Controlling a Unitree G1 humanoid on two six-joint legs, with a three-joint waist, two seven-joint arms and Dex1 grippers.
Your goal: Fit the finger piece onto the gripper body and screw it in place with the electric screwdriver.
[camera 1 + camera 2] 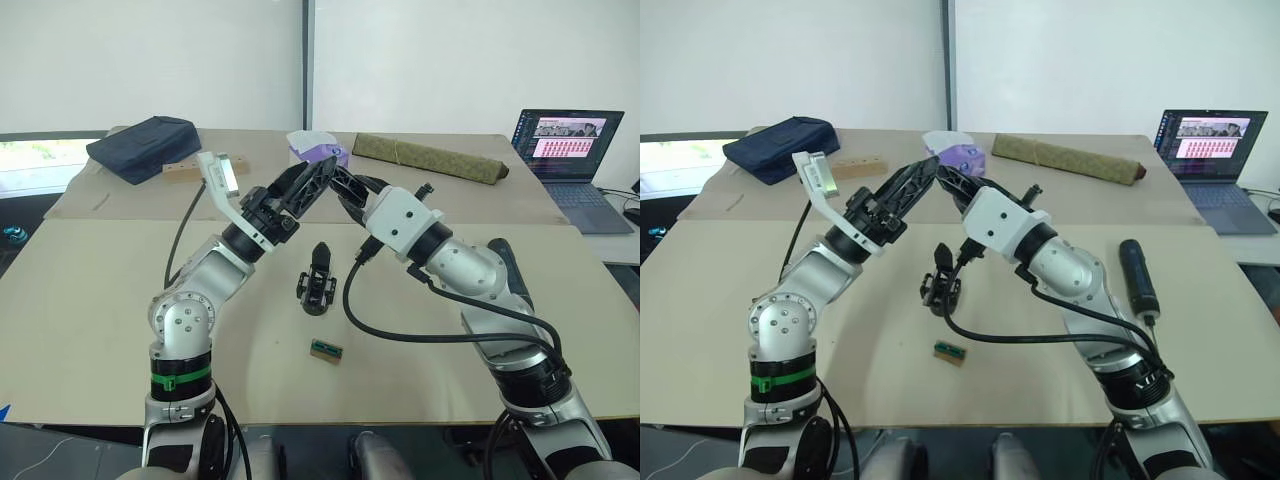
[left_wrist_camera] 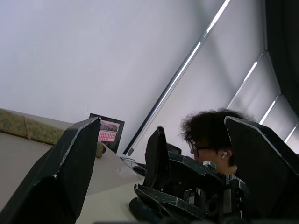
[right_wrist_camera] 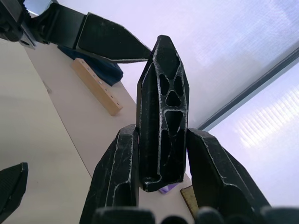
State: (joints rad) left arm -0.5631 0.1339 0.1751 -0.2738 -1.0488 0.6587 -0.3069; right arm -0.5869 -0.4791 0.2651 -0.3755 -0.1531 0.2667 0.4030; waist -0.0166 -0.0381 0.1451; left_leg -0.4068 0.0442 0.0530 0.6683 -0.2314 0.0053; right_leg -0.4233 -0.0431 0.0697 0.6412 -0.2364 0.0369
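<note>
On my left, the left gripper [image 1: 312,185] hung above the table with its fingers spread and nothing between them, tip to tip with the right gripper [image 3: 161,163], which was clamped on the finger piece [image 3: 163,116]. Below them the gripper body [image 1: 319,280] stood on the table [image 1: 100,320], not yet fitted. Far to the right the electric screwdriver [image 1: 1137,272] lay untouched. By my reckoning the fitting and screwing were both left to do.
</note>
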